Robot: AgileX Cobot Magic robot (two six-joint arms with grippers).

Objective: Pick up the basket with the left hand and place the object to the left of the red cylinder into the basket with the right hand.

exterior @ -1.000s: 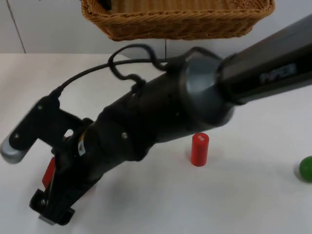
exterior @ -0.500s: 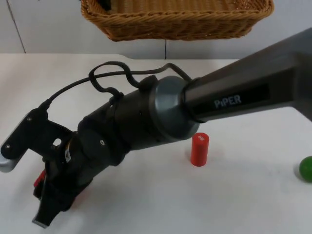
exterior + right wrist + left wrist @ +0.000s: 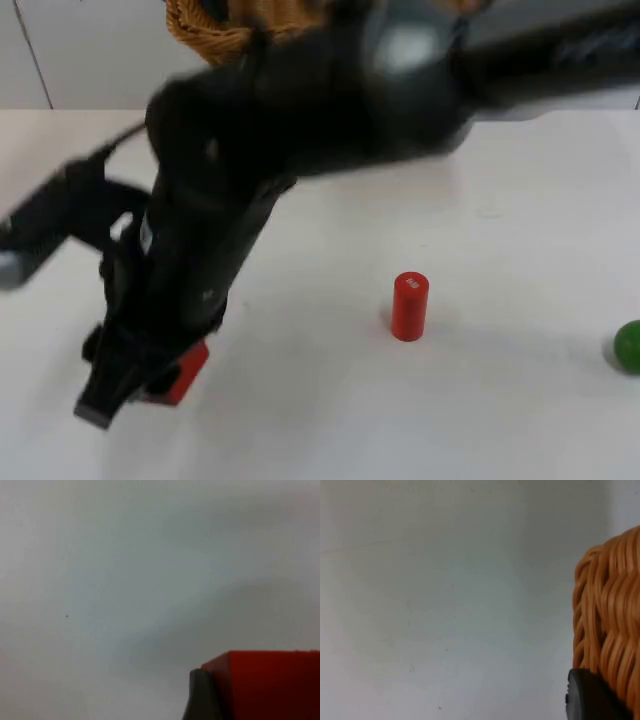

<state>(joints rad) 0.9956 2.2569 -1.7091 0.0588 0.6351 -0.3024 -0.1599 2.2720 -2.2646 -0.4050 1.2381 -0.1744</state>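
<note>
1. Risk no. 1: red block (image 3: 183, 368) slipping out. Right tool (image 3: 135, 385) is clamped on it at the desk's (image 3: 500, 200) front-left, well left of the red cylinder (image 3: 409, 306). In the right wrist view a grey pad (image 3: 200, 697) presses the block's (image 3: 272, 685) face, but only one edge of the hold shows, so grip depth is a guess. A fast swing could shake it loose.

2. Risk no. 2: arm vs basket (image 3: 215, 25). Basket hangs high at the back middle, and the right arm's bulk crosses just under and in front of it. Lift too steep w/o clearing the rim and the elbow or the block clips the wicker.

3. Left tool (image 3: 585, 695): black fingertip sits against the basket's woven wall (image 3: 610, 620) in the left wrist view, so it's closed on the rim and holding. A knock from the right arm could tilt the basket or shift that hold.

4. Risk no. 3: releasing short. Block let go before it's over the opening lands back on the desk.

5. Room: the middle of the desk is bare, cylinder stands alone, green ball (image 3: 628, 345) sits far at the right edge, well apart from all action.

6. Edges: tool and block are near the desk's front-left edge; a drop there may roll off. Safer path, I'd judge, is up and back toward the basket.
</note>
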